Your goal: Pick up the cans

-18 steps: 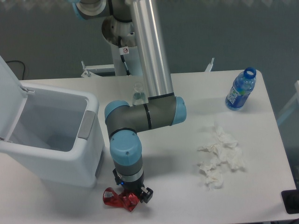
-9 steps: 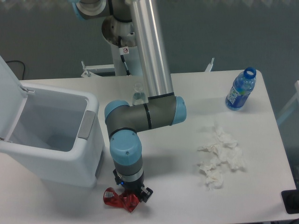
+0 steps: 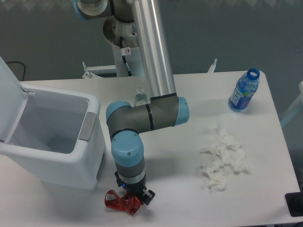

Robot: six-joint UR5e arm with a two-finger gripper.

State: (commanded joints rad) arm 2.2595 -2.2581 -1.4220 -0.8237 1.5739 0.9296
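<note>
You're at the grasp: the gripper (image 3: 134, 198) sits on the crushed, shiny red metal can (image 3: 121, 202), jaw state hidden, so confirm its hold before lifting.

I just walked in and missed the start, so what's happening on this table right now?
A single robot arm is reaching straight down near the front edge of the table, with its claw right at a crushed red can. The arm hides the fingers, so a firm grip can't be confirmed, and the can looks to be on the table. Beside it stands an open white bin. A blue-labelled bottle and some white tissue wads lie untouched to the right.
</note>
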